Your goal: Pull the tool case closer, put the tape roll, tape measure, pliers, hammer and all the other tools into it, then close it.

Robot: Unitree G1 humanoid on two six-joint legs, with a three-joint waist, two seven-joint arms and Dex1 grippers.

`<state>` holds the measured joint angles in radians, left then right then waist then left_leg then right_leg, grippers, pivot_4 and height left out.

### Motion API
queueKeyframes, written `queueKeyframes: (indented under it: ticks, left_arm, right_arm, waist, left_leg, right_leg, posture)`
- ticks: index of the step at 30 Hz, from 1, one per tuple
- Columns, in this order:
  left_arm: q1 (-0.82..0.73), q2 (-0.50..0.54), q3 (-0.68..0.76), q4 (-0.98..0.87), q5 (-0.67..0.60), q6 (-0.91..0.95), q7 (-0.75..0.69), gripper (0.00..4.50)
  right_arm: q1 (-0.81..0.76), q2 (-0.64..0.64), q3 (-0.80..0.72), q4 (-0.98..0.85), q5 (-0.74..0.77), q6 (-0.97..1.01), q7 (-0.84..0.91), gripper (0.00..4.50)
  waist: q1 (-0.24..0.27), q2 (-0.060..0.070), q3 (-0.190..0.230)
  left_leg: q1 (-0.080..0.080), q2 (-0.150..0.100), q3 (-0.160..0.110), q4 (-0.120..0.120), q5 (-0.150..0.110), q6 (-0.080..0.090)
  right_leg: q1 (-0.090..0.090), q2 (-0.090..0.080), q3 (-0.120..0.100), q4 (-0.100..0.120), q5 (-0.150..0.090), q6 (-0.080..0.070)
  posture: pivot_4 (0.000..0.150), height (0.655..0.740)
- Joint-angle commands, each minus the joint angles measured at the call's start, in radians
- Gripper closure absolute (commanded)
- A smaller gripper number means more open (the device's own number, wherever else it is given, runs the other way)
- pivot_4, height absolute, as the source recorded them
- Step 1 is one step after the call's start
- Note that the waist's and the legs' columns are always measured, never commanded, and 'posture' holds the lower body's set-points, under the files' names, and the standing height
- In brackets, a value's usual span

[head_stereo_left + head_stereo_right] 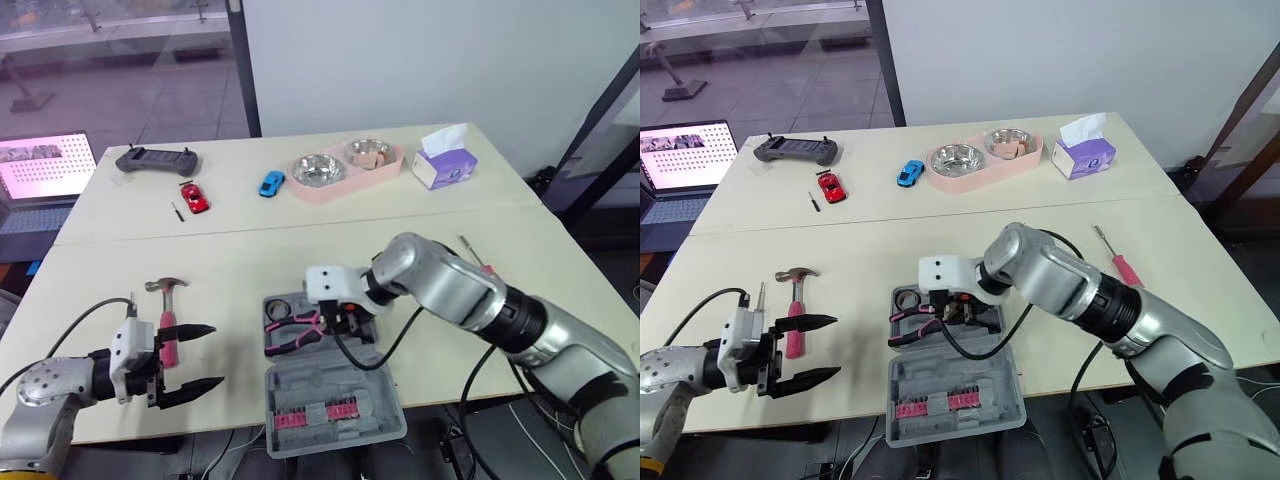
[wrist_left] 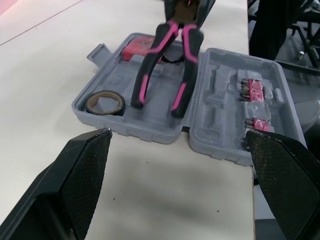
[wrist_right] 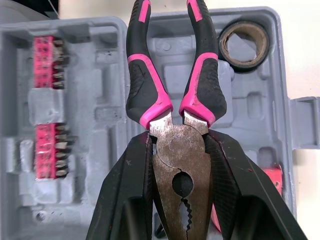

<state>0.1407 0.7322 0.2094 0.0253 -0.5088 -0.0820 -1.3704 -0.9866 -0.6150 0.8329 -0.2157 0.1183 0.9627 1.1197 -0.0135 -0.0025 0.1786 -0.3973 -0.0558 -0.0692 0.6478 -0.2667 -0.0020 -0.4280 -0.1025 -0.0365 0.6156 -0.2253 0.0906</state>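
The case (image 2: 127, 127) lies open at the near edge of the bench (image 1: 250, 260). The right pincer (image 1: 345, 322) pinches the pliers (image 3: 177, 145) by the head, with the handles over the case tray. The tape roll (image 3: 245, 44) sits in a tray corner. The left pincer (image 1: 205, 355) is spread, near the hammer (image 1: 167, 300).

The right end effector (image 1: 342, 322), clamped on the pliers (image 1: 290, 335), is hiding their head above the tool case (image 1: 372, 385). Inside the case, a red item (image 2: 137, 47) is sitting beside the pliers, unidentifiable. Far beyond the case, a thin dark object (image 1: 177, 209) is lying too small to identify, and a laptop (image 1: 45, 165) is running off the picture's edge.
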Motion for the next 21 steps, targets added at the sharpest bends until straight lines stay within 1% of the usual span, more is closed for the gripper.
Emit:
queueKeyframes:
  ticks: [1,21]
  left_arm:
    - [-0.007,0.007,0.007,-0.030,0.000,-0.016,0.000,0.00]
    - [-0.027,0.012,0.010,-0.037,0.001,-0.019,0.000,0.00]
  right_arm:
    - [-0.007,0.006,-0.005,0.005,-0.034,-0.032,0.000,3.51]
    - [0.067,0.067,-0.001,0.133,-0.136,-0.147,0.009,3.51]
  waist:
    - [0.001,0.000,0.000]
    - [-0.001,0.000,0.000]
  left_leg:
    - [0.000,0.000,0.000,0.000,0.000,0.000]
    - [0.001,0.000,0.000,0.000,0.000,-0.001]
  right_leg:
    - [0.000,0.000,0.000,0.000,0.000,0.000]
    - [0.000,0.002,-0.001,0.002,0.000,0.000]
  posture:
    - [0.150,0.7400]
    - [0.150,0.7400]
